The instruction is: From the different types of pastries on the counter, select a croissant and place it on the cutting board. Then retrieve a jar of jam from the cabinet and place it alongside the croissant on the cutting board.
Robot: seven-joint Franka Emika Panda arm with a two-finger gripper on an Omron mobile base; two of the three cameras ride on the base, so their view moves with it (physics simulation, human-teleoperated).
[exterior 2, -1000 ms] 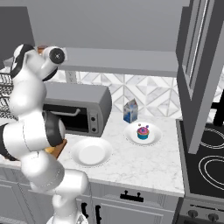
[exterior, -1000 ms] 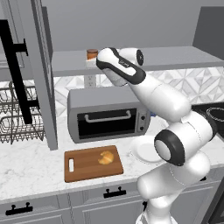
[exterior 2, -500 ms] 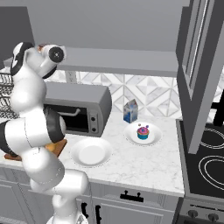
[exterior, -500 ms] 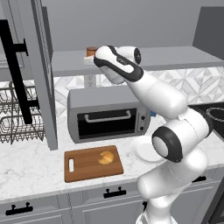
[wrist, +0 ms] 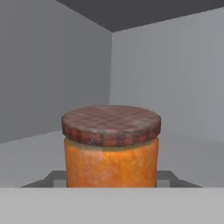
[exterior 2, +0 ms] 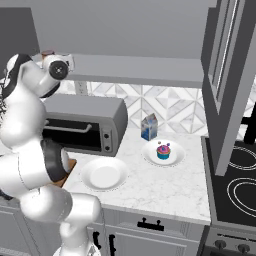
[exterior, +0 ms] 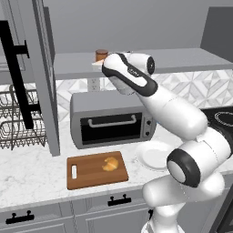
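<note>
Small orange-brown jar of jam (wrist: 111,151), cylindrical, capped with a darker reddish-brown lid in a faint checked pattern; upright in the hand, lifted off the grey shelf (exterior: 182,59) of the cabinet, low in the middle of the hand view, with grey walls behind. Seen from the left base view as a small brown cylinder (exterior: 101,55) at upper centre of the frame, just behind the white wrist.

Hand (wrist: 111,179) drawn narrow, closed on the jar of jam: dark fingertips (wrist: 54,177) pressed against both sides of the jar low on its body. Arm stretched up and back to the shelf in both base views.

Croissant (exterior: 109,163), small and golden, lying on the brown cutting board (exterior: 86,175) in the lower left of the left base view, the slot hole near the board's left short edge. Cutting board flat on the marble counter (exterior 2: 165,187), in front of the grey toaster oven (exterior: 111,118). Round white plate (exterior 2: 104,173) just beside the board. Cupcake (exterior 2: 163,150) with blue wrapper on a second plate at centre right of the right base view, a blue-and-white carton (exterior 2: 149,127) behind it. Cabinet door (exterior: 38,77) swung open at left, black bar handle (exterior: 17,75) showing.
</note>
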